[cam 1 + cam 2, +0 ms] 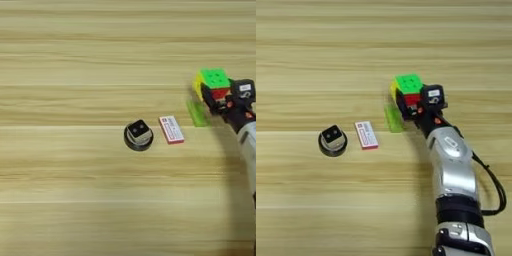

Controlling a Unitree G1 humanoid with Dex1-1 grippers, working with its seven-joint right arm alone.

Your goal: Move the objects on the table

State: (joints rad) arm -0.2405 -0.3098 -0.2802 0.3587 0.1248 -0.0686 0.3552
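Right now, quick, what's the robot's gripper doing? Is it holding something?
Right gripper: closed on the multicoloured puzzle cube, holding it beside the flat green bar.
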